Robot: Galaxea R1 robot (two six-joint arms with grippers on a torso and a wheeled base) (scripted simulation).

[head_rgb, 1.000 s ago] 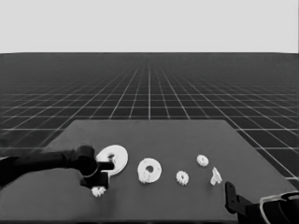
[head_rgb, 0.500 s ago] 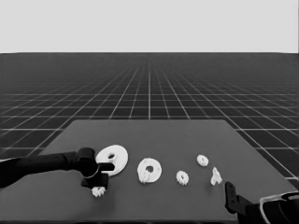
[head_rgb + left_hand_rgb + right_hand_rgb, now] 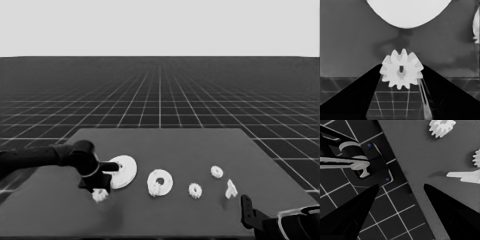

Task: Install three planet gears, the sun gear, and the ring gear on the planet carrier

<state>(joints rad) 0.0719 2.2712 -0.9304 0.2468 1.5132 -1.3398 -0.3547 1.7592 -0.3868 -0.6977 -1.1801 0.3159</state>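
In the head view the table point(image 3: 165, 210) carries two round parts: the larger round part point(image 3: 123, 171) near the table's left end, and the smaller round part point(image 3: 160, 182) just to its right toward the middle, with something toothed showing at its hole. Three small gears lie apart from these: one point(image 3: 100, 195) under the left gripper point(image 3: 96, 186) toward the front left, one point(image 3: 195, 190) right of the smaller round part, and one point(image 3: 216, 171) farther right and back. One thin white piece point(image 3: 230, 188) lies near the right edge. The right arm point(image 3: 280, 225) sits at the front right corner. In the left wrist view, the left gripper's two fingers point(image 3: 357, 95) pinch one gear between their tips, with the larger round part's rim beyond it. In the right wrist view, the right gripper point(image 3: 401, 190) hangs spread wide over the table's corner, holding nothing; two gears and the thin white piece show there.
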